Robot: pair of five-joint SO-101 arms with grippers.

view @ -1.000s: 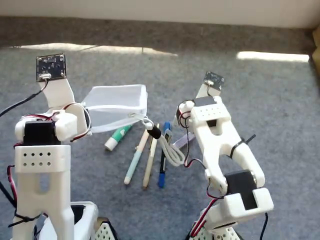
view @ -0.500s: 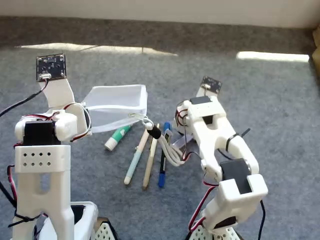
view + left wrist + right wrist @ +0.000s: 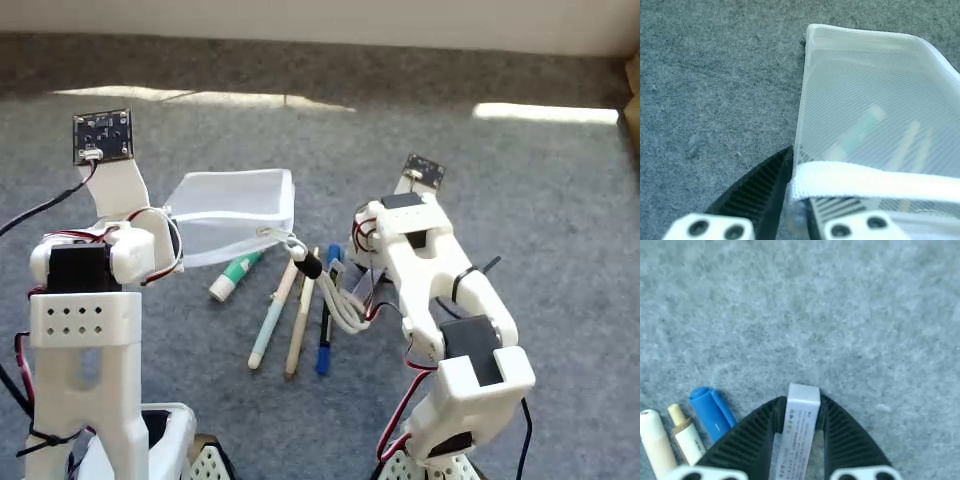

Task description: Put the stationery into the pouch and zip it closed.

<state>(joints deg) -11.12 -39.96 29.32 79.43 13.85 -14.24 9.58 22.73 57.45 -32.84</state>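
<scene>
Right wrist view: right gripper [image 3: 801,399] clamped on a white labelled block [image 3: 799,436] low over grey carpet [image 3: 865,315], just beside a blue pen [image 3: 712,412]; left gripper [image 3: 796,170] pinching the mesh pouch [image 3: 875,100] by its rim.

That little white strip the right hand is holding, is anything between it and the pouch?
Nothing tall. Between the white strip in the right hand and the pouch held up by the left hand, three pens and a marker lie flat on the carpet. Lifted over them, the way looks open.
</scene>
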